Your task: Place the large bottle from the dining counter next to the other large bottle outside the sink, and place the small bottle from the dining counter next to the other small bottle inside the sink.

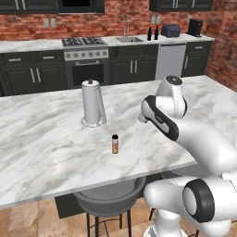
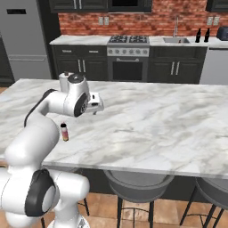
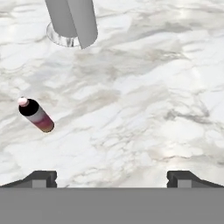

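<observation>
A: What lay under your gripper (image 3: 111, 177)?

B: White marbled dining counter (image 1: 41, 139), with dark cabinets and a brick wall beyond.

A: Where was your small bottle (image 1: 115, 144)?

B: Ahead and left of the tips, standing upright, cap up, apart from the paper towel holder (image 1: 92, 103) farther ahead.

A: Jaws?

B: Fully spread, holding nothing. You had bare marble around them and the near counter edge behind.
</observation>
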Controlling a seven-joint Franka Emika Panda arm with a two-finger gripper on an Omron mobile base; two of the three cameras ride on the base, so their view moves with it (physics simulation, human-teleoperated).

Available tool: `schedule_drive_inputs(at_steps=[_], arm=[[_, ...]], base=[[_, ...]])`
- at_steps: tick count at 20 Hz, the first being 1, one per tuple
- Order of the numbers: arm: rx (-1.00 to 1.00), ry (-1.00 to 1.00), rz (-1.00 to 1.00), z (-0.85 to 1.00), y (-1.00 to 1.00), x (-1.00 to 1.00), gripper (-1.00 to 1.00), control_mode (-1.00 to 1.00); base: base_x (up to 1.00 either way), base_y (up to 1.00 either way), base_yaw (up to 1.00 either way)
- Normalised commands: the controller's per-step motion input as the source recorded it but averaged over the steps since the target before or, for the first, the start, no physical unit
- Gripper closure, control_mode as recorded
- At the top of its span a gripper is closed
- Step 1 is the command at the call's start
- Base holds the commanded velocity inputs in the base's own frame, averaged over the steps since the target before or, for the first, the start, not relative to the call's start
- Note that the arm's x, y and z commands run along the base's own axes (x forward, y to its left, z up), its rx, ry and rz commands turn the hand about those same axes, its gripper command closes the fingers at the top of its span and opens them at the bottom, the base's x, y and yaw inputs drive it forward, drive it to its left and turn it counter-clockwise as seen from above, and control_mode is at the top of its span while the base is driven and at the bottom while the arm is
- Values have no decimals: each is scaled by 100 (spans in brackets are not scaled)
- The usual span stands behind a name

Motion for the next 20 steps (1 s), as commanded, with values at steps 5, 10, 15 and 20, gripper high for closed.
schedule_drive_inputs(at_steps=[5,10,15,20], arm=[[0,5,17,0,6,0,-100,-100],[0,1,16,0,12,0,-100,-100],[-2,0,6,-9,9,-1,-100,-100],[-2,3,3,-8,0,0,-100,-100]], base=[[0,0,0],[0,0,0],[0,0,0],[0,0,0]])
